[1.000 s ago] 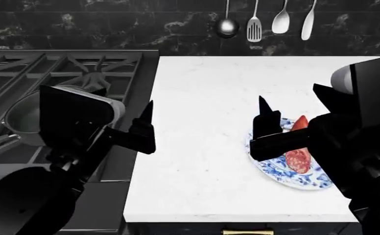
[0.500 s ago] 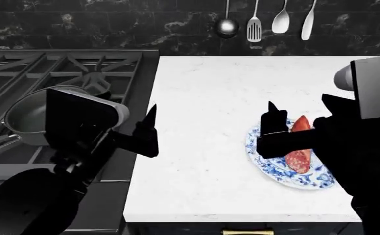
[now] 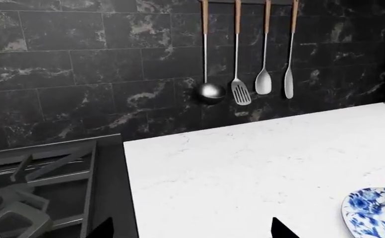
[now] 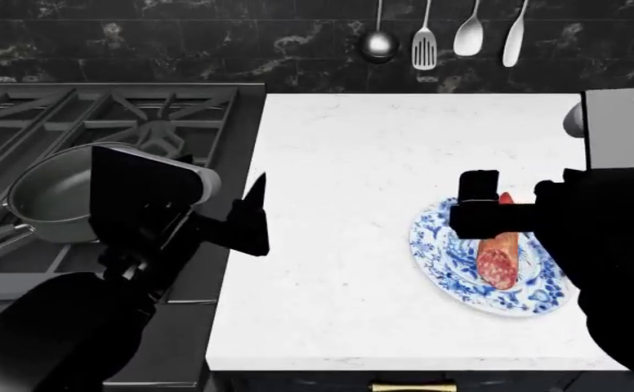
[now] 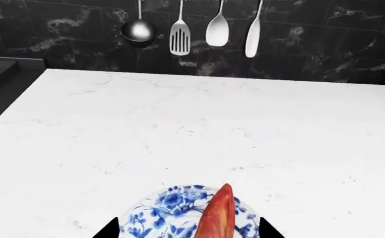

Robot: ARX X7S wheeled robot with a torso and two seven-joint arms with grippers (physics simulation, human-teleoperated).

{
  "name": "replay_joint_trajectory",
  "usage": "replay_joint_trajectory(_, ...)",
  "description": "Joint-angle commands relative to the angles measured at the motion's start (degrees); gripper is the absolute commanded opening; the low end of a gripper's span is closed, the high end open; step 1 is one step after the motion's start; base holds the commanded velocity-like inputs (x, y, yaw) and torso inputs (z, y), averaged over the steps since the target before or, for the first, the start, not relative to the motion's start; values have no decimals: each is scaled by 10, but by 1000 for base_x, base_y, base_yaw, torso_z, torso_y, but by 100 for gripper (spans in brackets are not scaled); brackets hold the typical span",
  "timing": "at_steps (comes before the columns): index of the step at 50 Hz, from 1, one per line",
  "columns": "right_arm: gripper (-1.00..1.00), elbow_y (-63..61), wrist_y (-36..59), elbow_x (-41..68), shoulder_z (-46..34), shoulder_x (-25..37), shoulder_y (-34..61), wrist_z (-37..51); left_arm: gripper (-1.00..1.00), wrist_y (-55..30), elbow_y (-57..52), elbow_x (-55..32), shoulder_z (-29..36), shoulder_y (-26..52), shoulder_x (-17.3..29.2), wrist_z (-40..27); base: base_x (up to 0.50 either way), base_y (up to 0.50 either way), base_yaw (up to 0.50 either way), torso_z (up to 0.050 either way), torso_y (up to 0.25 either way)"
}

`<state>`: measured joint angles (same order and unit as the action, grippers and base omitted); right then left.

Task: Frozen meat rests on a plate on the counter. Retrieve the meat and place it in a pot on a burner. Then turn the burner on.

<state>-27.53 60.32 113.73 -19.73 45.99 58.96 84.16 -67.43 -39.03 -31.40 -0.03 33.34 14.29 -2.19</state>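
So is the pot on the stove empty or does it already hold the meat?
Empty. The pot shows a bare grey interior in the head view, while the meat lies on the plate under the right tool.

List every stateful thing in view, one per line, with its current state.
meat: lying on the plate, not gripped
plate: flat on the counter, holding the meat
pot: upright on the stove grate, empty
right gripper: open, fingertips either side of the meat
left gripper: open, holding nothing
hanging utensils: four, on the wall
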Motion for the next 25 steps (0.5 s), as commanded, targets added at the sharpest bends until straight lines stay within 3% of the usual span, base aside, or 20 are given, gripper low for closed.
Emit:
replay_joint_trajectory(1, 100, 26, -14, -12, -10, 11, -24, -4, 100, 9, 15, -1, 1, 5, -1, -2, 0, 0, 0, 0, 0)
replay_joint_trajectory(25, 100, 82, -40, -51, -8, 6, -70, -72, 100, 36, 49, 6, 18, 8, 1, -1, 0, 0, 0, 0, 0)
